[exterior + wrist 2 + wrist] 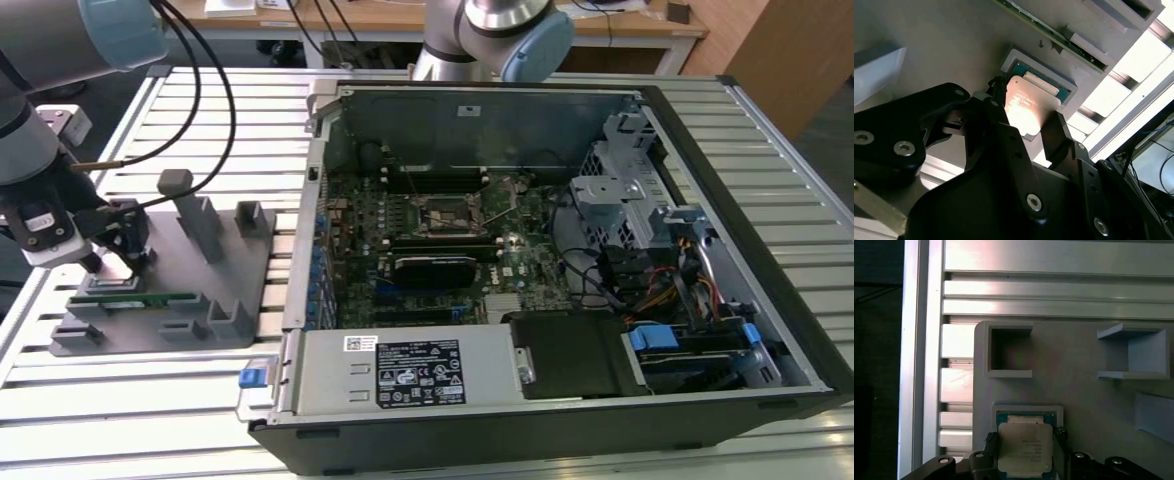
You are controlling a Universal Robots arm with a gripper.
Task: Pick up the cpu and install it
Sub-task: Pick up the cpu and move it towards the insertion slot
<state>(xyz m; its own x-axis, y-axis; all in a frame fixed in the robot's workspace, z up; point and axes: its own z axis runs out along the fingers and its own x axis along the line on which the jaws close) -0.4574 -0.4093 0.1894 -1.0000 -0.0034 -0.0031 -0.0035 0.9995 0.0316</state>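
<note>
The cpu (1025, 452), a flat square chip with a dull silver top, lies in a shallow square nest on the grey fixture plate (1089, 395). In both wrist views my gripper (1025, 437) has a black finger (990, 441) on each side of the chip, not shut on it. The second wrist view shows the cpu (1026, 107) lit brightly between the fingers (1056, 130) of the gripper (1026, 114). In the exterior view the gripper (118, 268) is low over the plate (174, 335) at the exterior view's left. The motherboard socket (441, 212) lies inside the open computer case (534, 120).
A long green memory stick (134, 298) rests on the plate just in front of the gripper. Grey upright posts (198, 225) stand on the plate beside it. Empty square pockets (1009, 352) are moulded into the plate. The case's wall (310, 250) rises between plate and motherboard.
</note>
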